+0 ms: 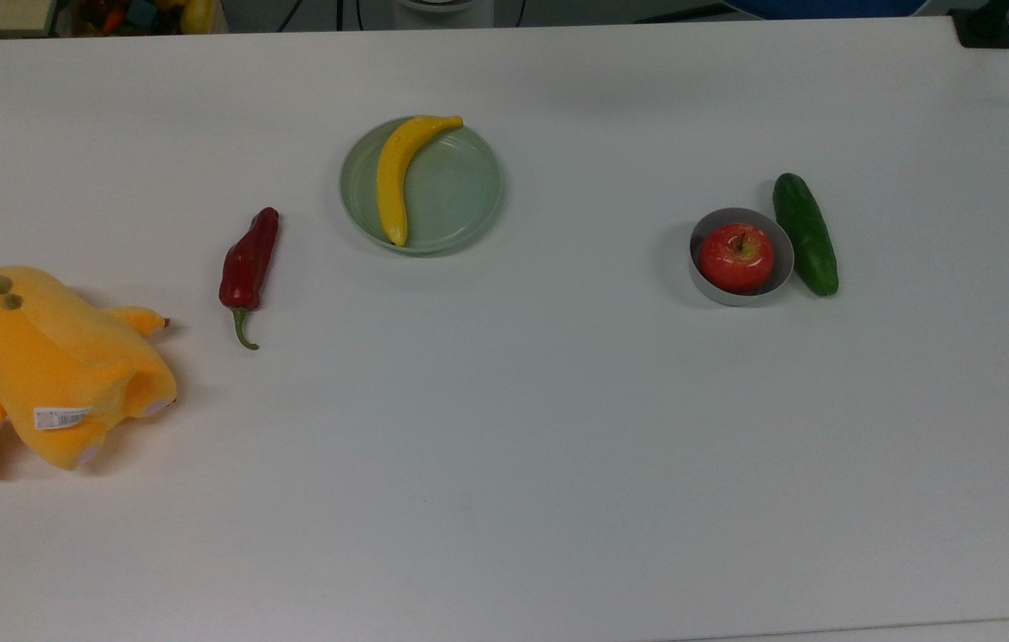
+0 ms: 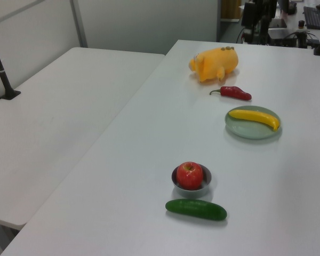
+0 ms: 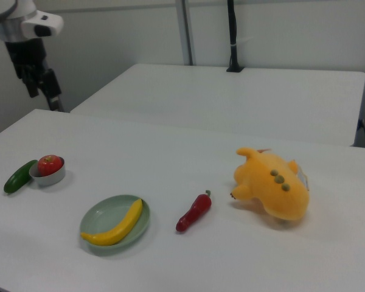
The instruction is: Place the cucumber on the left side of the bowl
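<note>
A cucumber [image 1: 806, 234] lies on the white table [image 1: 504, 446], touching the grey bowl [image 1: 709, 287] at its three o'clock in the top view. The raised gripper [image 3: 41, 86] hangs well apart; its jaws are open.

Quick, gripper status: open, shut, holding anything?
Gripper: raised high above the table, nothing in it; it is open. The cucumber lies beside the bowl.

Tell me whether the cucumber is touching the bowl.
Cannot tell. In the top view the cucumber lies right against the bowl rim with no visible gap, but no view plainly shows contact.
</note>
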You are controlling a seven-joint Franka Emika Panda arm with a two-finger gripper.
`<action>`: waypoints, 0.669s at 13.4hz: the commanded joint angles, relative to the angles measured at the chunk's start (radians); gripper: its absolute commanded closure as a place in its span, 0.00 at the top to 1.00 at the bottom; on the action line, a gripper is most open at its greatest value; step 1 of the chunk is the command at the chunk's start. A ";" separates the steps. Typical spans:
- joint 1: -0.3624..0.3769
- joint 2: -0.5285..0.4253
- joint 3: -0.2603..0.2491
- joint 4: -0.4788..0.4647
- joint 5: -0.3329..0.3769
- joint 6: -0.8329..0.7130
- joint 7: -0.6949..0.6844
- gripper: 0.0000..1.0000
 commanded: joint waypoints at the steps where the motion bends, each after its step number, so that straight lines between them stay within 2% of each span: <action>1: 0.004 -0.002 -0.064 -0.031 0.037 0.053 -0.214 1.00; 6: -0.063 0.039 -0.064 -0.035 0.039 0.156 -0.493 1.00; 9: -0.065 0.042 -0.063 -0.036 0.039 0.156 -0.529 1.00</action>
